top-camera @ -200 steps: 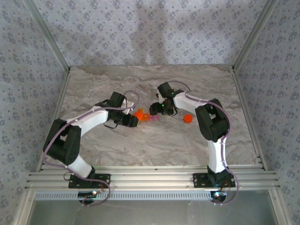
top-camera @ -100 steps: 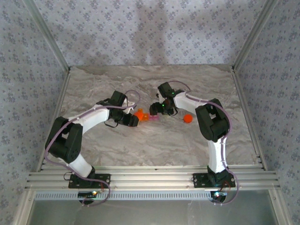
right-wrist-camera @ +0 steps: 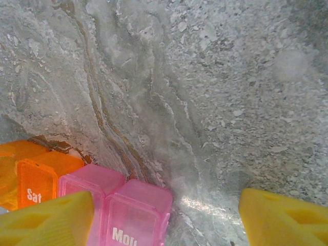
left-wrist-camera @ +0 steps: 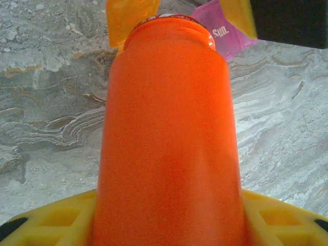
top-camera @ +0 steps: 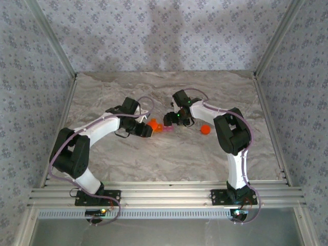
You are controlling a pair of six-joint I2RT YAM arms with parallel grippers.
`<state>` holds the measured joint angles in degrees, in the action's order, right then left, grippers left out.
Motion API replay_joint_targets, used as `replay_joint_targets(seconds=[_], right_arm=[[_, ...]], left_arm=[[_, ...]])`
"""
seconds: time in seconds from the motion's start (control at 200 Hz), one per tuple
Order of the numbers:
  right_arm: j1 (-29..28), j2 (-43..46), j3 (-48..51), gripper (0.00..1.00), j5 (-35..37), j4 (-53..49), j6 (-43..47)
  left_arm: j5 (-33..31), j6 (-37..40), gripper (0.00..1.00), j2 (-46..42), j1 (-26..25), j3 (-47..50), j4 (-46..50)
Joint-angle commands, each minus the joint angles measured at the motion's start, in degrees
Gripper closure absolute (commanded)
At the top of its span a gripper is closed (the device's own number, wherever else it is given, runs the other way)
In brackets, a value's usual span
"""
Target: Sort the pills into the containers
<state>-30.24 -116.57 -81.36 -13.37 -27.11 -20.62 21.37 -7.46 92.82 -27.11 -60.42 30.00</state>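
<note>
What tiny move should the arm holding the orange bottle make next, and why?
Probably tip the orange bottle a little further, mouth down. The left end effector grips it, its cap lies off on the table, and its mouth sits right by the pink compartment and the orange compartment, so pills could drop in. Whether a lid is open I cannot tell.

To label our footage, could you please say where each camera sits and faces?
Top external: above and behind both arms, which show whole, looking down at the table.
Left wrist: on the left gripper, looking along the bottle it grips towards the pill box; yellow fingers show.
Right wrist: on the right gripper, facing down at the table; open yellow fingertips show.
Both wrist views share the pill box.
</note>
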Motion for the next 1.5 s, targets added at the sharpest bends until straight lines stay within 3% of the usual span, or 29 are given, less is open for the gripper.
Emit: replay_joint_targets(seconds=[0.0, 0.72, 1.494], right_arm=[[0.45, -1.64, 0.70, 0.23, -0.43, 0.48, -0.78], [0.88, -1.72, 0.36, 0.23, -0.43, -0.29, -0.77], [1.06, -0.50, 0.15, 0.23, -0.17, -1.54, -2.05]], left_arm=[[0.17, 1.22, 1.00, 0.96, -0.40, -1.74, 2.19], [1.46, -0.53, 1.00, -0.67, -0.39, 4.96, -6.18], [5.25, -3.21, 1.00, -10.66, -0.13, 19.99, -28.09]])
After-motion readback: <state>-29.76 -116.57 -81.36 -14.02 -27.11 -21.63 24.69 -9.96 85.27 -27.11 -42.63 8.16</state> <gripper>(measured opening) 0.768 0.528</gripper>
